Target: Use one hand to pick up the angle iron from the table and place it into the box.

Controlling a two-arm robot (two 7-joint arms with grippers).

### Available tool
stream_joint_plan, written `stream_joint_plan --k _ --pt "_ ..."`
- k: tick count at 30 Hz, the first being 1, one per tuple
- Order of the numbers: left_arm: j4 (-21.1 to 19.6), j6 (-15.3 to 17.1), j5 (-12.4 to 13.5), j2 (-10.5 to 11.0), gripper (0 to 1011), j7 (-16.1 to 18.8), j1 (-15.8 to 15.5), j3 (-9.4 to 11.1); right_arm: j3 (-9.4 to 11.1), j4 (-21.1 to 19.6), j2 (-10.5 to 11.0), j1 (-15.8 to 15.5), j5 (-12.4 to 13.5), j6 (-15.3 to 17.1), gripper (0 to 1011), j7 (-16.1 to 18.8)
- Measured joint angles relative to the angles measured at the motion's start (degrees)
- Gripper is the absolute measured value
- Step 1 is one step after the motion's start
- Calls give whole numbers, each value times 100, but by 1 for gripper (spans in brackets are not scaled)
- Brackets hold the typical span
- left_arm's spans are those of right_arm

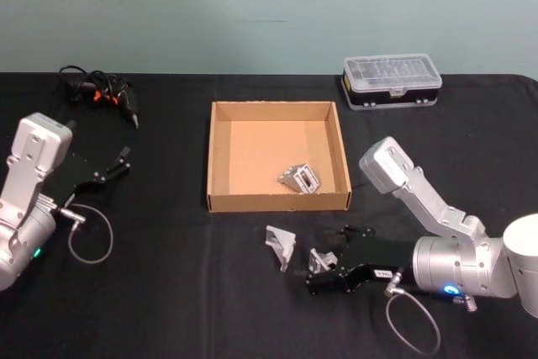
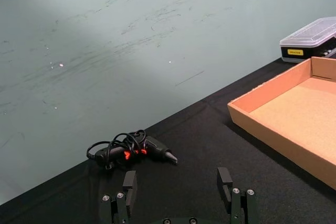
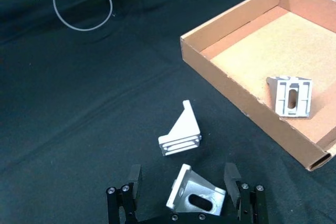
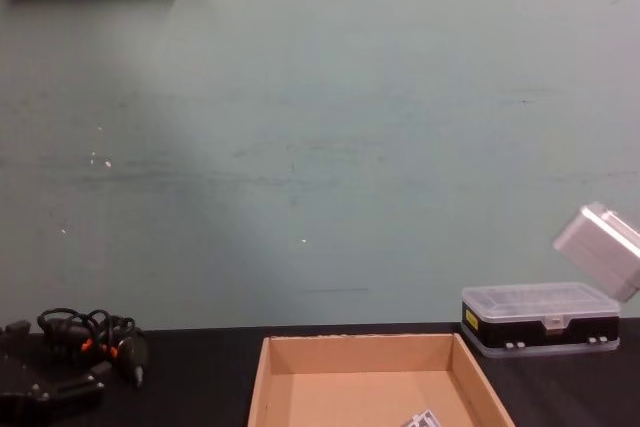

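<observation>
Two silver angle irons lie on the black table (image 1: 168, 292) in front of the tan box (image 1: 223, 157). One angle iron (image 1: 280, 245) (image 3: 181, 132) lies free. The other angle iron (image 1: 319, 259) (image 3: 197, 195) sits between the fingers of my right gripper (image 1: 334, 262) (image 3: 182, 174), which is low over the table and open, its fingers (image 3: 231, 178) straddling the piece without closing on it. A third angle iron (image 1: 300, 178) (image 3: 290, 95) rests inside the box (image 3: 236, 61). My left gripper (image 1: 118, 166) (image 2: 177, 184) is parked at the left, open and holding nothing.
A black plastic case with a clear lid (image 1: 391, 81) (image 4: 540, 319) stands behind the box at the right. A black corded tool with orange marks (image 1: 101, 90) (image 2: 131, 150) lies at the back left. A loop of grey cable (image 1: 88, 237) trails from the left arm.
</observation>
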Motion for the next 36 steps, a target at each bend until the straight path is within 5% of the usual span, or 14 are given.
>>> stream_joint_plan --k 11,26,36 --pt "0 0 0 0 1000 0 0 0 -34 -21 20 15 -33 -28 820 38" --pt "0 0 0 0 1000 0 0 0 1 5 -5 75 -32 -130 307 35" --pt "0 0 0 0 1000 0 0 0 -10 4 -3 67 -39 -138 55 39"
